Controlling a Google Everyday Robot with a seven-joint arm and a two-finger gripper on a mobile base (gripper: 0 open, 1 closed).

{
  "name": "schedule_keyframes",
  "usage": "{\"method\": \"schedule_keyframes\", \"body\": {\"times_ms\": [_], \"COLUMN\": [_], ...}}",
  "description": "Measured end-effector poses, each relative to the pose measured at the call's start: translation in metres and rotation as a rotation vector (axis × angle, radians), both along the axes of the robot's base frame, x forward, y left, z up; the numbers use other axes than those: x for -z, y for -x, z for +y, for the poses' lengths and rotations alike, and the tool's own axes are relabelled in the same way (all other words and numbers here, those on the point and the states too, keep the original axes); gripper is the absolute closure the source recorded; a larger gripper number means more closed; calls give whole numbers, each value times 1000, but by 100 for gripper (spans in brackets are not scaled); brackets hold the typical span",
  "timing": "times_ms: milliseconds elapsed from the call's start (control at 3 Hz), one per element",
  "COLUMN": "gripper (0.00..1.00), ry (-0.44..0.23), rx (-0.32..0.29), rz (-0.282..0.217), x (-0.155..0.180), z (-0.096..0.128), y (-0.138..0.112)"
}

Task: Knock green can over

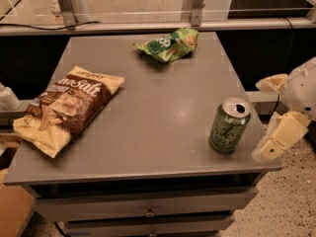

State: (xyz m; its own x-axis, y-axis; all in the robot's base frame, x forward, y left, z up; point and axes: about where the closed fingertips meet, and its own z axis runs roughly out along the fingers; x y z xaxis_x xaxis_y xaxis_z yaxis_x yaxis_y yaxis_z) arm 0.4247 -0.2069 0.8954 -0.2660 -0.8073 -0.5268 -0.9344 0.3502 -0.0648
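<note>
Green can (229,126): upright near the front-right corner of the tabletop (163,102), close to the right edge, mouth open on top
Gripper (264,120): off the right edge by the front-right corner, just right of the can, not touching it; fingers spread wide, nothing between them
Weight: prob light, thin alu and already opened, so maybe part-empty; you can't tell what's left inside
Stiffness: wall dents easy, but you're pushing, not squeezing, so no issue
Slip: smooth can on a smooth tabletop; push low and it'll likely slide, not tip
Where to touch: no need to grab; meet it high on the side, near the silver rim, w/ the lower finger (279,137), and push left toward the tabletop's middle
Risk: once down it'll prob roll, and the front edge is close, so don't shove frontward; may dribble if liquid's left
Others: brown chip bag (66,107) by the left edge, green snack bag (168,44) near the back edge, both well apart from the can; leave them
</note>
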Motion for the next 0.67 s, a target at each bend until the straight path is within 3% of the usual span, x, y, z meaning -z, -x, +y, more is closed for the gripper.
{"method": "schedule_keyframes", "body": {"times_ms": [667], "gripper": [0], "ry": [-261], "rx": [13], "rz": [15], "x": [23], "z": [15], "y": [-3]}}
